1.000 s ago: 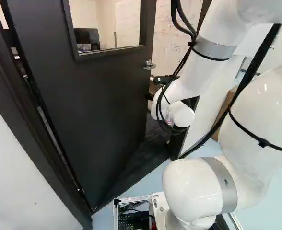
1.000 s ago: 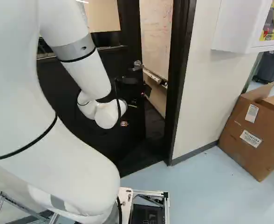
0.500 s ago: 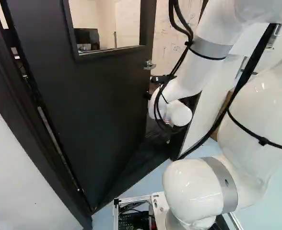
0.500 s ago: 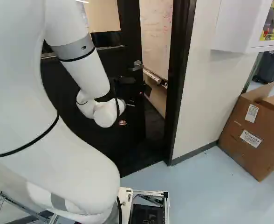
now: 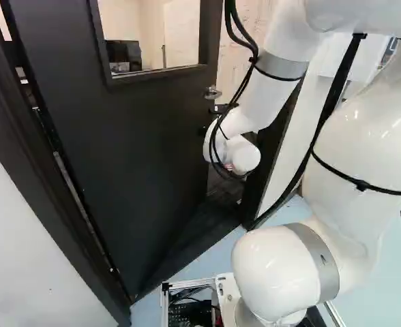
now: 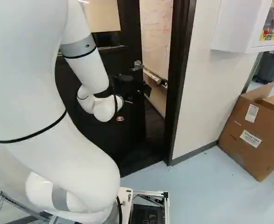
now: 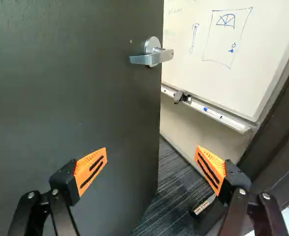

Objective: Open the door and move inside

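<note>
A dark, windowed door (image 5: pixel 132 163) is standing ajar; the black, orange-padded pincer (image 6: pixel 133 89) is hovering before it, fingers spread apart; the silver metal lever handle (image 7: pixel 152 59) is jutting ahead; a brown cardboard box (image 6: pixel 249 135) is sitting rightmost.

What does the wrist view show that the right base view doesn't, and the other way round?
Only the wrist view: the gripper's orange pads, standing apart, and the blue drawing on the whiteboard.
Only the right base view: the arm's white links, the white wall cabinet and the dark bin.
Both: the partly open door, its handle, the whiteboard and its tray.
</note>
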Motion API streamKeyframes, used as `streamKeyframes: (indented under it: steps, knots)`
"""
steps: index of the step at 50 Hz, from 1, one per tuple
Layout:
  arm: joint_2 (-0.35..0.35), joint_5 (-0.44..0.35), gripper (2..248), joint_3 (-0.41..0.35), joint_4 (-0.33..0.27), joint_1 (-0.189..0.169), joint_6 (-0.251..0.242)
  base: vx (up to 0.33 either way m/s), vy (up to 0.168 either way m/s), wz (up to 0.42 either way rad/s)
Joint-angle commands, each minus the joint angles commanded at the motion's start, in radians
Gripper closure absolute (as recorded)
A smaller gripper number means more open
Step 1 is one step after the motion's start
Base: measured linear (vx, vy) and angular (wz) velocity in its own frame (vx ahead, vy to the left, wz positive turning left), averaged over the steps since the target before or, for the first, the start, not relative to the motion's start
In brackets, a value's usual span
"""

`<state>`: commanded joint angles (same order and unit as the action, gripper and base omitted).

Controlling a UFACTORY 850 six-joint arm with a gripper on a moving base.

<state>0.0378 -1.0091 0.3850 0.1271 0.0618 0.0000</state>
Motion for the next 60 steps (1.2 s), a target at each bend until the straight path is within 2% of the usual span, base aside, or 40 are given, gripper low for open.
streamKeyframes:
  steps: [60]
  knots:
    - [0.096, 0.0, 3, 0.103, 0.206, 0.195, 0.0, 0.0, 0.0, 0.0]
